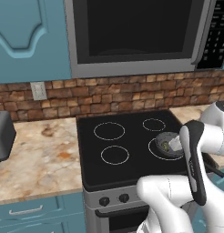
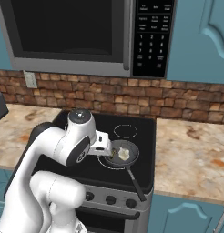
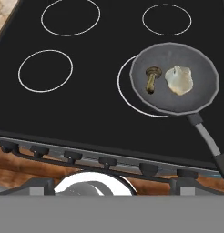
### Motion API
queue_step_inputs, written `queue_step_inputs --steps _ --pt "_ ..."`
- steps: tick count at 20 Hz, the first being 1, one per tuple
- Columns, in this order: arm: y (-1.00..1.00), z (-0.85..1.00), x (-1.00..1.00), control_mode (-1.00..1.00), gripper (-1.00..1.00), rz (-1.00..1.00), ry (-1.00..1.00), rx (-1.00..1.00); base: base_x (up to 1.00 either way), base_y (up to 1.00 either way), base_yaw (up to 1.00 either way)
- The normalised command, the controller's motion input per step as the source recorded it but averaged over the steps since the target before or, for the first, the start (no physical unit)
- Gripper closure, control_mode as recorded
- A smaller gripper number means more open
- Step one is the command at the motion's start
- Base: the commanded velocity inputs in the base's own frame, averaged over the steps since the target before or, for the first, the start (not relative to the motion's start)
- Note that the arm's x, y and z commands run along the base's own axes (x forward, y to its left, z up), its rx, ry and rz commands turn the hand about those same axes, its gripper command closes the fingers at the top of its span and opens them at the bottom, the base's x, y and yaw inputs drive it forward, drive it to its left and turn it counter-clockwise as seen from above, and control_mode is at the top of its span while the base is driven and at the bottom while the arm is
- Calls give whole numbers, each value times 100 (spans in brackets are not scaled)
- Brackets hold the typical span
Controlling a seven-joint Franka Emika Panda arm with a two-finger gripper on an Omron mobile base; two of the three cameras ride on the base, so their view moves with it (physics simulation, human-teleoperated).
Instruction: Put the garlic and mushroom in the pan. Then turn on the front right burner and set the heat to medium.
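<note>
Lumpy pale garlic (image 3: 179,80), stemmed brown mushroom (image 3: 152,79) in round pan (image 3: 202,68).

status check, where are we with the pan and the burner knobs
Gripper open, holding nothing. Garlic and mushroom lie apart in the pan on the front right burner. Knobs untouched, nothing in the way.

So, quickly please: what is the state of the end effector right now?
End effector: open, holding nothing; the garlic and mushroom lie in the pan.
</note>
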Motion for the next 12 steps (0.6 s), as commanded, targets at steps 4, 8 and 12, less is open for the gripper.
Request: queue_step_inputs --steps 4,8,12 --pt "0 0 0 100 -100 0 0 0 0 0 0" --pt "0 0 0 100 -100 0 0 0 -2 24 4" --pt "0 0 0 100 -100 0 0 0 -17 51 8"
